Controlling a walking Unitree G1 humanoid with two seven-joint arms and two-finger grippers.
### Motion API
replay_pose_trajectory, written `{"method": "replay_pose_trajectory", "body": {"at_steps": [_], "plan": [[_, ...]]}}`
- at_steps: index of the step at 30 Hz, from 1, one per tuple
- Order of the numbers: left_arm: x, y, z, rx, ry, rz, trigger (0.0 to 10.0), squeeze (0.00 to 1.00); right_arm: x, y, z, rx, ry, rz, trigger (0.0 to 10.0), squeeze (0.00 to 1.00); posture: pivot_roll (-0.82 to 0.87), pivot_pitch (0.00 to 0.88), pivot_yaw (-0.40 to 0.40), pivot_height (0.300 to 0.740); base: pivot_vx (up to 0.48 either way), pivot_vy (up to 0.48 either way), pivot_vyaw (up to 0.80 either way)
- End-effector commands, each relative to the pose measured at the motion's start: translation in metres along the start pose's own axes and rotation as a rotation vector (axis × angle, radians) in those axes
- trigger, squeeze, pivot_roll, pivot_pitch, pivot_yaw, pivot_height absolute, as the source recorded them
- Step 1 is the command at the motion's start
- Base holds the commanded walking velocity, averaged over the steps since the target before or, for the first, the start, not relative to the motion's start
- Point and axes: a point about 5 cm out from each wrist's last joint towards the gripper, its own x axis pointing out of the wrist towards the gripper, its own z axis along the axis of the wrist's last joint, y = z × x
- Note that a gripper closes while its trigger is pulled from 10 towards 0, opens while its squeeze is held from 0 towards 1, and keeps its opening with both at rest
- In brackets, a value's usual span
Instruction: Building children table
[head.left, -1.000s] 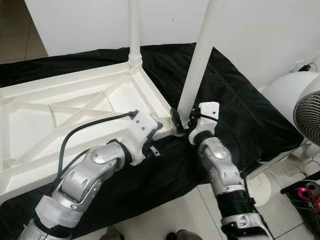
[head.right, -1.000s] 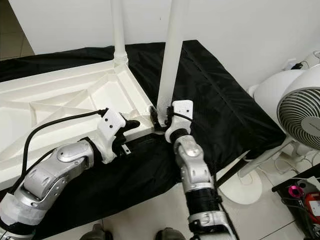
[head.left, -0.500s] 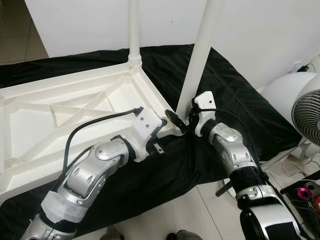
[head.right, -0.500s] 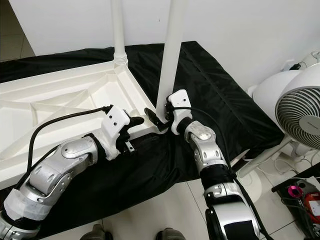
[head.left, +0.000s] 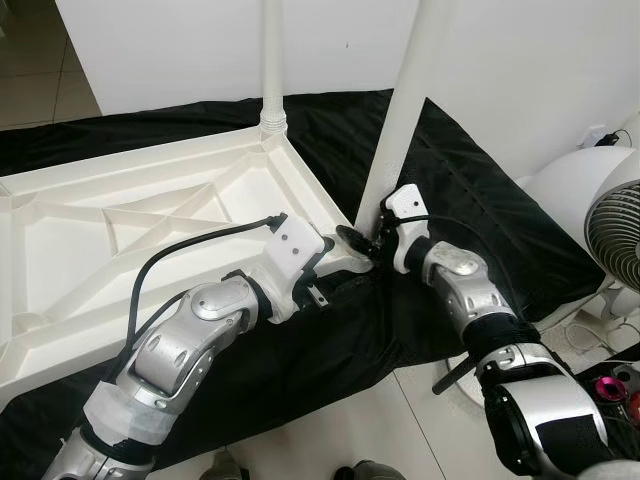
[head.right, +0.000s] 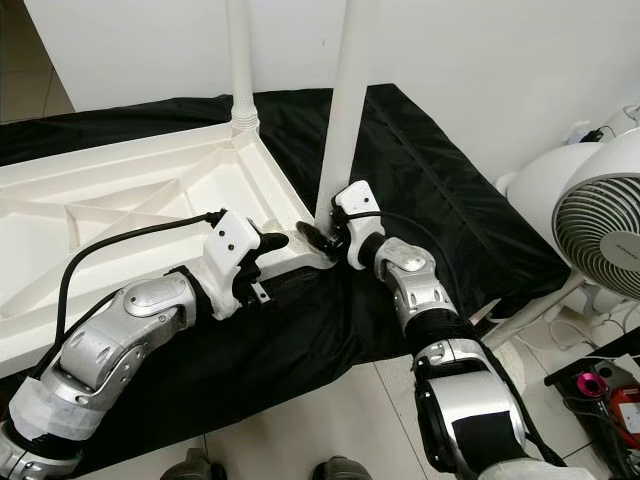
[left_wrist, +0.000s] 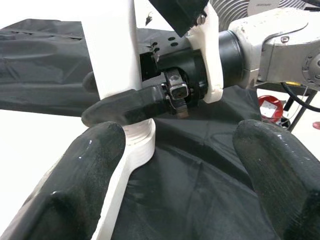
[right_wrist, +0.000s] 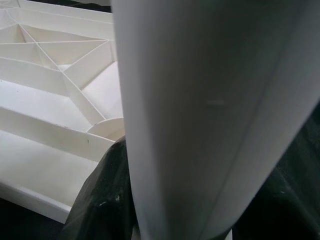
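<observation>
A white plastic table top (head.left: 120, 240) lies upside down on a black cloth (head.left: 470, 220). One white leg (head.left: 272, 90) stands in its far corner. A second white leg (head.left: 400, 130) stands at the near right corner, and my right gripper (head.left: 366, 240) is shut around its base. In the left wrist view one black finger of the right gripper (left_wrist: 125, 107) presses against that leg (left_wrist: 112, 50). My left gripper (head.left: 322, 278) is open just left of this corner, with its fingers (left_wrist: 85, 185) on either side of the table's corner piece.
A white standing fan (head.left: 615, 225) is close on the right, its base on the tiled floor (head.left: 380, 420). A white wall (head.left: 160, 50) runs behind the cloth. A pink object (head.left: 610, 385) lies at the lower right.
My right arm has swung its elbow out to the right and turned the wrist, still at the base of the leg. The left gripper has edged closer to the corner.
</observation>
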Motion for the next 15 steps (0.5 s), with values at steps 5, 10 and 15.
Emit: {"method": "replay_pose_trajectory", "body": {"at_steps": [5, 10, 15], "plan": [[0.002, 0.005, 0.004, 0.024, -0.011, -0.018, 10.0, 0.0, -0.007, 0.001, -0.013, 0.016, 0.041, -0.008, 0.0, 0.0, -0.05, 0.0, -0.009, 0.74, 0.0, 0.0, 0.0], [0.002, 0.015, 0.004, 0.043, -0.006, 0.004, 10.0, 0.0, -0.009, 0.002, -0.018, 0.072, 0.018, -0.128, 10.0, 0.0, -0.06, 0.0, -0.006, 0.74, 0.0, 0.0, 0.0], [0.002, 0.02, 0.001, 0.041, -0.002, 0.045, 10.0, 0.0, -0.009, 0.006, -0.018, 0.104, -0.003, -0.236, 10.0, 0.0, -0.06, 0.0, -0.016, 0.74, 0.0, 0.0, 0.0]]}}
